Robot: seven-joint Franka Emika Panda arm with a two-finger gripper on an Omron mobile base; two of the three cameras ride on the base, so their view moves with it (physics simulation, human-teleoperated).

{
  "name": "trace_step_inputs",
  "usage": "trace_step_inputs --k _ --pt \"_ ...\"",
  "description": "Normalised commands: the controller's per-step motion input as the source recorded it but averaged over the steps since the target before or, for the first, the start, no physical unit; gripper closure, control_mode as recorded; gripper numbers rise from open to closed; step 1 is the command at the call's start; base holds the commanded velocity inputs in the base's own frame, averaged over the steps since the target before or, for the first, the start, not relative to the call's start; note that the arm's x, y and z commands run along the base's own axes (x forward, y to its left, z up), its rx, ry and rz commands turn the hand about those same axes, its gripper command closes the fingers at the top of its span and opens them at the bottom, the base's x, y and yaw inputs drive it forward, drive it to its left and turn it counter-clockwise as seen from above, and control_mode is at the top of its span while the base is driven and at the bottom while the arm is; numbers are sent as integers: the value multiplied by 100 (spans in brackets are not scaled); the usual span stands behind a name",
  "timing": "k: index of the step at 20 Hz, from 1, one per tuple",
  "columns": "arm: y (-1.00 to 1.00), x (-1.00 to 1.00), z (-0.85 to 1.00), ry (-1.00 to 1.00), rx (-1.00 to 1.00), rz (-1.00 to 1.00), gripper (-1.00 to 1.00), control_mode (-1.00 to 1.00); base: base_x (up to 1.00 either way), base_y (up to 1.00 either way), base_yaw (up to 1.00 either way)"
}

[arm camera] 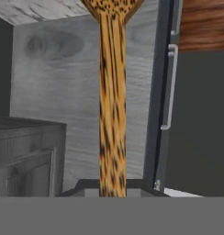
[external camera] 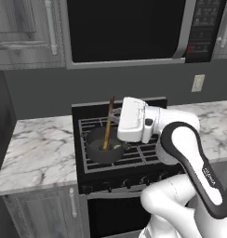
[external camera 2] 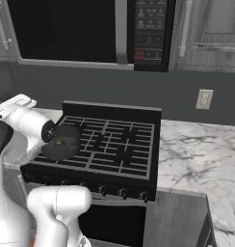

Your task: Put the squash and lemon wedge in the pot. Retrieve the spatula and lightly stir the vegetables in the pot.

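Your unit, as catalogued: arm [external camera: 180, 153] with glossy white rounded shells throughout. One curved dark grey band runs along the forearm link, carrying small pale lettering too fine to read. Hand housing [external camera: 134, 120]: boxy, white, with faint panel seams and one small dark round spot on its side. Joint face [external camera 2: 51, 131]: dark disc. Base column [external camera 2: 57, 212]: smooth white cylinder.
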Motion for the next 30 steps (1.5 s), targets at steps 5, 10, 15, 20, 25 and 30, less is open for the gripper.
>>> trace_step_inputs --k 5,10,15,20,25,30 --pt "-55 -6 -7 -12 14 0 100 -100 0 0 0" --pt "-45 4 0 -8 17 0 100 -100 0 0 0" --pt "-41 12 1 12 16 -6 100 -100 0 0 0" --pt "-33 15 -19 14 15 -4 100 -100 0 0 0" --pt "-34 28 -29 9 12 -2 100 -100 0 0 0" --pt "-24 18 -41 3 8 -1 100 -100 0 0 0"
